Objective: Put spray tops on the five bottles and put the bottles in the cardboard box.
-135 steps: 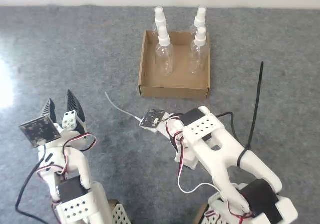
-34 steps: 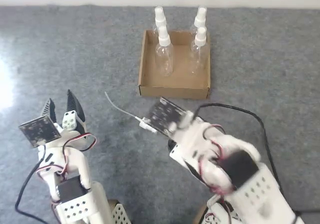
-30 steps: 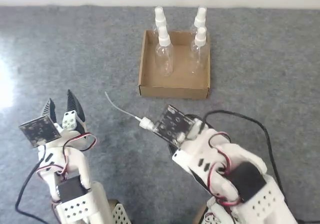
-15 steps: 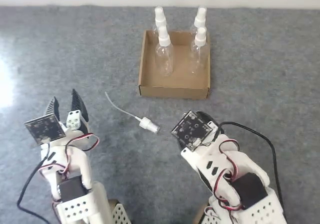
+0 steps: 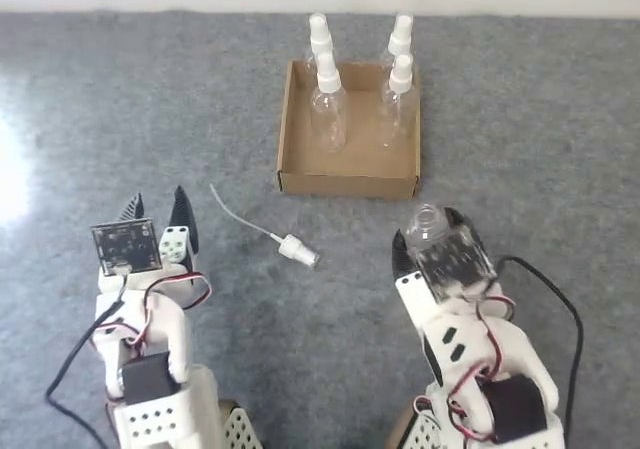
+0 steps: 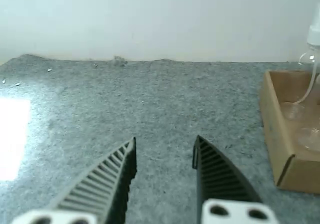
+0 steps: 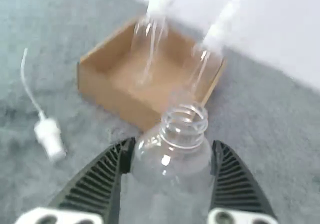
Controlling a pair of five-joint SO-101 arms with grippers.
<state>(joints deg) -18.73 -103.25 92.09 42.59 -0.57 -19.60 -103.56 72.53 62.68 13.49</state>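
My right pincer (image 7: 172,145) grips an uncapped bottle (image 7: 185,121) near the front wall of the box (image 5: 348,182). The spray top (image 5: 298,250) lies on the table (image 5: 150,89) between both pincers, while my left pincer (image 6: 165,143) hangs open and empty.

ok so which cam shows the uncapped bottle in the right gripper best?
Right wrist view: the bottle sits close up, held in the right gripper, threaded neck bare. The high view gives it from above, mouth and shoulder. The left wrist view faces the carpet and a corner of the cardboard box.
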